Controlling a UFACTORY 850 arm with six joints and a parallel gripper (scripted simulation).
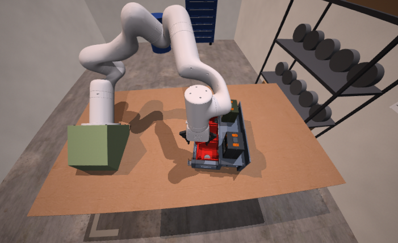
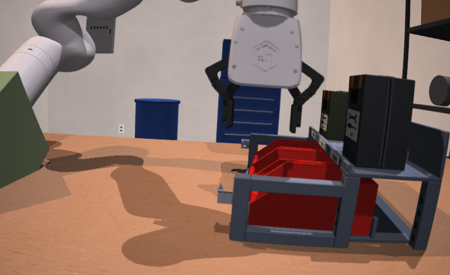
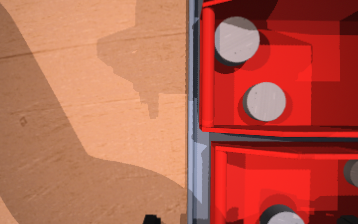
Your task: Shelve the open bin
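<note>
Red bins [image 2: 289,164] sit just below the open, empty gripper [image 2: 261,117].

gripper housing [image 2: 265,51]: embossed hexagon logo with small lettering inside, too blurred to read
black box [image 2: 376,119] on the shelf top, right of and below the gripper: pale label with a wrench-like symbol, no legible words
dark green box [image 2: 334,114] behind it: pale label with small dark marks, unreadable
shelf front rail [image 2: 323,143], below right of the gripper: small pale tag plates, marks too small to read
floor marking [image 1: 102,227], well off from the hand, by the near table edge: pale L-shaped sign
arm link panel [image 2: 100,32], far left of the gripper: row of dark slots, no text
readable words or numbers: none
</note>
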